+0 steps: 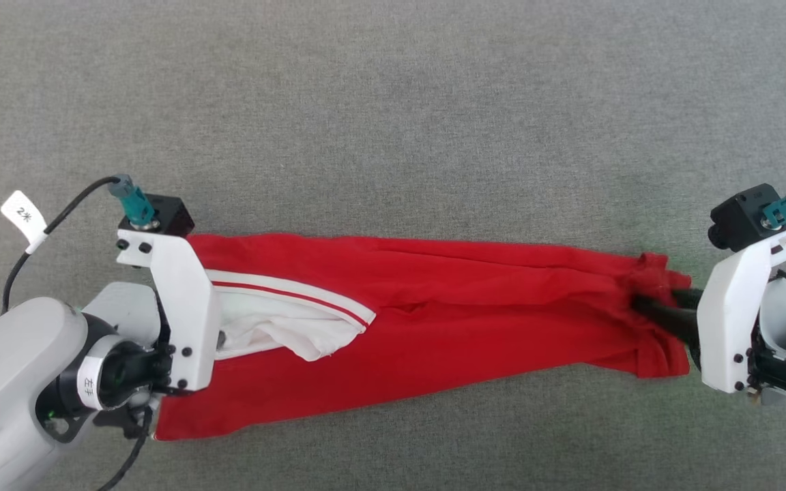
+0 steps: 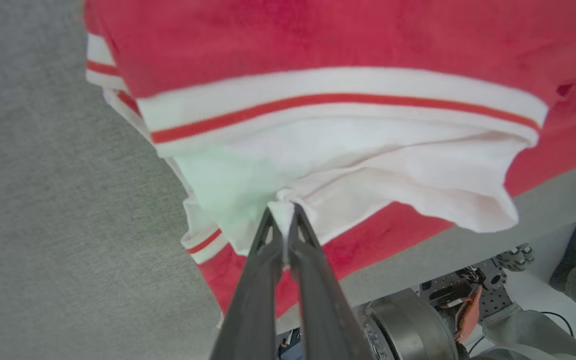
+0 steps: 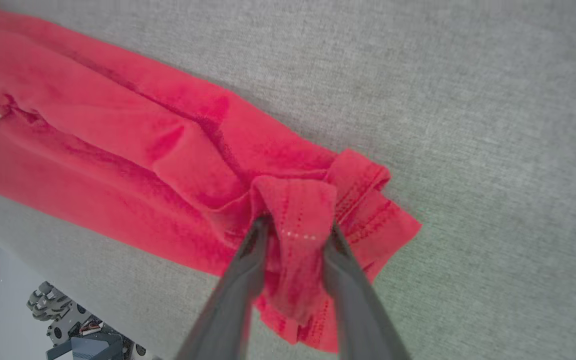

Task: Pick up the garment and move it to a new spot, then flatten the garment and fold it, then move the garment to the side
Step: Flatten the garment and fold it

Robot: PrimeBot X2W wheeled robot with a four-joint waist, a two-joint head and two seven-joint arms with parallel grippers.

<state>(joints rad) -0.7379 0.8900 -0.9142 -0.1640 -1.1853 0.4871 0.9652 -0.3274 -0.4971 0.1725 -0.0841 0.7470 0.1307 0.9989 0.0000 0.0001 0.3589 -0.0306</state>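
The garment (image 1: 468, 300) lies on the grey worktop (image 1: 393, 102), drawn out into a long, narrow red band between the two arms, with one long side close to the worktop's near edge.

The left tool (image 2: 282, 210) is clamped tight on a small peak of the white sleeve (image 2: 368, 160). The right tool (image 3: 298, 227) has its fingers standing a little apart with the red hem (image 3: 368, 200) bunched between them. From the wrist view I cannot tell whether they bite the cloth or only straddle it.

**What could go wrong**
- **Hem slipping out:** if the right tool's hold is loose, any pull from the left would draw the hem free. The band would then slacken into creases.
- **Pulling the wrong layer:** the left tool holds only sleeve fabric (a thin pinch, not the red body). Tension there could drag the sleeve further out instead of spreading the shirt.
- **Folding too soon:** the cloth is gathered in lengthwise pleats rather than lying flat. Folding it now would probably lock those pleats in.
- **Going over the edge:** a drag toward the robot could tip that side over the near edge.
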